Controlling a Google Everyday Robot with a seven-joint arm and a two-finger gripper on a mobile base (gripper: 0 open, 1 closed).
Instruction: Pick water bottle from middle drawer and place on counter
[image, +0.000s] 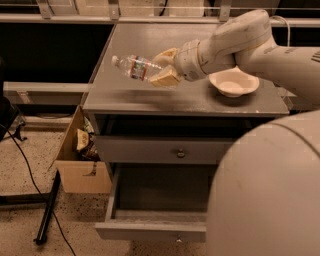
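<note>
The water bottle (136, 67), clear with a white cap and a reddish label band, lies nearly level in the air just above the counter (150, 95), cap pointing left. My gripper (162, 67) is shut on the bottle's base end, its tan fingers (165, 78) above and below it, over the counter's left-middle part. Below, the middle drawer (155, 227) stands pulled out, its dark inside showing nothing in it; my arm's shell hides its right half.
A cream bowl (233, 82) sits on the counter's right side, just behind my wrist. The upper drawer with its round knob (180, 153) is shut. An open cardboard box (80, 160) stands on the floor at the cabinet's left, beside a black stand leg (47, 212).
</note>
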